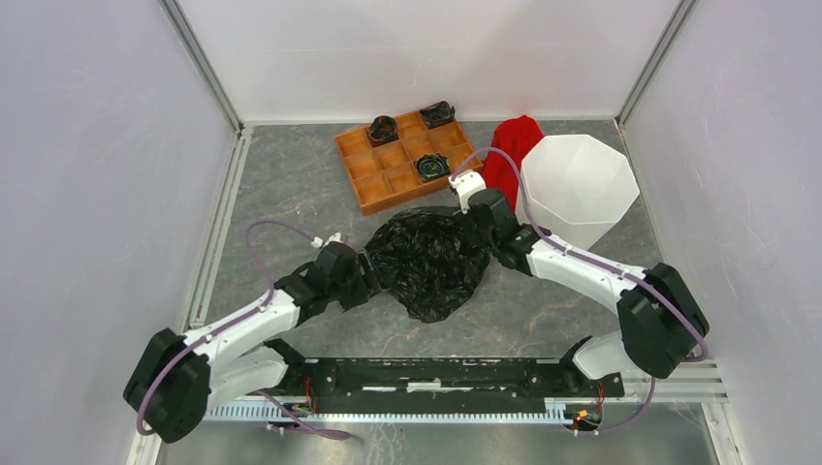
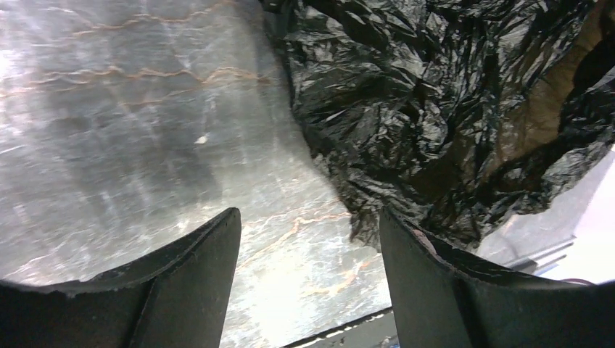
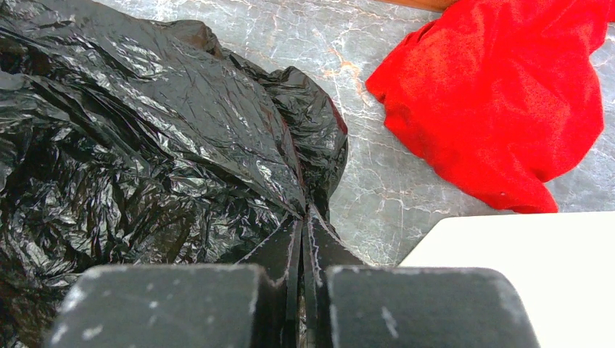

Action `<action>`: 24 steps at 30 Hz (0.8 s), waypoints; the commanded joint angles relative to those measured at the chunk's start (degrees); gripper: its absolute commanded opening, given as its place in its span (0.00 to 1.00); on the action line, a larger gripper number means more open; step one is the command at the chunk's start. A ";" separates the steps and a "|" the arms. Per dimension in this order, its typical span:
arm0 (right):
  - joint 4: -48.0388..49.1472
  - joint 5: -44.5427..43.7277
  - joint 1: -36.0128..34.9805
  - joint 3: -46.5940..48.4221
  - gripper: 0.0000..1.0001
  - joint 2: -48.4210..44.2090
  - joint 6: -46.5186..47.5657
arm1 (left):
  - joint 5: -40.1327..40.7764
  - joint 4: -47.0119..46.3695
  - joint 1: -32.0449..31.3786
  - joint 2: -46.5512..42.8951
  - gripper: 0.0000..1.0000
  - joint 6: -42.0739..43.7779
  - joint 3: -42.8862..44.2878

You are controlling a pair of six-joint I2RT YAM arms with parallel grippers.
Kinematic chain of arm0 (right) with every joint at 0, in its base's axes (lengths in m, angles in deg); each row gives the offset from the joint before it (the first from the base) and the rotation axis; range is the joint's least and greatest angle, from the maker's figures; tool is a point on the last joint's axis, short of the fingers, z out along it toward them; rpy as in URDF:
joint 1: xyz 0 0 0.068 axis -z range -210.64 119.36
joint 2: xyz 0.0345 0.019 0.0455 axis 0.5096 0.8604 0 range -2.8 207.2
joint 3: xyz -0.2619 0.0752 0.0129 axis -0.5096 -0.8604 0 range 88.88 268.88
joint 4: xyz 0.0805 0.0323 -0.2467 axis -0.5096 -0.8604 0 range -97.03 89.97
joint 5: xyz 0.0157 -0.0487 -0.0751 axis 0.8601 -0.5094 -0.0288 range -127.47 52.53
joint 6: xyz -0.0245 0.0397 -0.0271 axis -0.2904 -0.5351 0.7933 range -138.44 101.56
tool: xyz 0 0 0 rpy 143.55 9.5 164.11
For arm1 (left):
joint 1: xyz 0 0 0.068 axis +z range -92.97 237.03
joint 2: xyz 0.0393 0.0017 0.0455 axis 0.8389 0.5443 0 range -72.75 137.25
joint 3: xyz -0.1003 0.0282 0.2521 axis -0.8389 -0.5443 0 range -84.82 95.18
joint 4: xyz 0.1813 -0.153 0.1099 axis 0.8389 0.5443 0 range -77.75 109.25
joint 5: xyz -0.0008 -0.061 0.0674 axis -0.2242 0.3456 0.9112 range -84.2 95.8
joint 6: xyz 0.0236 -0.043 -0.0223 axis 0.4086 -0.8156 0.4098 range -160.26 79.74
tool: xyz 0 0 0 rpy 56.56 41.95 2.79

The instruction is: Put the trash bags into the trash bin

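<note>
**Black bag heaped between 2 grippers**

A crumpled black bag (image 1: 431, 263) lies mid-table (image 1: 291, 194). The left gripper (image 1: 372, 275) meets its left edge and the right gripper (image 1: 478, 223) its upper right edge. The white bin (image 1: 579, 184) stands just right, mouth up, with a red cloth (image 1: 511, 150) against it. Behind, an orange tray (image 1: 373, 167) holds 3 dark bundles (image 1: 382, 130).
</note>
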 commanded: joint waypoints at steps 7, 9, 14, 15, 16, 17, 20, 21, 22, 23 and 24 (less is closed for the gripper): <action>2.41 2.39 0.12 -0.68 0.00 -2.94 -0.53 | -3.56 -12.94 0.35 10.45 0.71 -6.94 4.51; 2.45 3.09 0.10 -0.67 0.00 -3.06 -0.44 | -3.09 -13.22 0.35 11.66 0.62 -7.60 4.92; 2.34 3.94 0.08 -0.76 0.00 -3.11 -0.44 | -0.96 -12.70 0.34 11.19 0.45 -8.48 4.17; 2.32 3.97 0.00 -0.83 0.00 -3.17 -0.43 | -0.91 -12.83 0.35 11.12 0.45 -8.57 3.92; 2.26 4.03 0.08 -0.92 0.00 -3.24 -0.44 | -0.91 -13.00 0.35 11.32 0.43 -8.49 3.78; 2.28 4.12 0.07 -1.06 0.00 -3.41 -0.39 | -0.90 -13.03 0.34 11.62 0.42 -8.21 3.77; 2.19 4.35 0.01 -1.46 0.00 -3.80 -0.35 | 1.16 -11.91 0.43 13.00 0.29 -7.01 4.68; 1.81 4.47 -0.04 -1.42 0.00 -3.93 -0.31 | 1.69 -10.90 0.44 12.83 0.25 -6.25 5.13; 1.25 4.60 -0.09 -1.30 0.00 -4.07 -0.22 | 2.21 -9.87 0.37 12.12 0.21 -5.53 5.49; 0.30 4.68 -0.21 -1.07 0.00 -4.30 -0.10 | 3.07 -8.36 0.35 10.91 0.19 -4.63 5.72; -0.51 4.82 -0.38 -1.02 0.00 -4.78 -0.04 | 4.37 -5.53 0.35 9.24 0.16 -3.47 6.08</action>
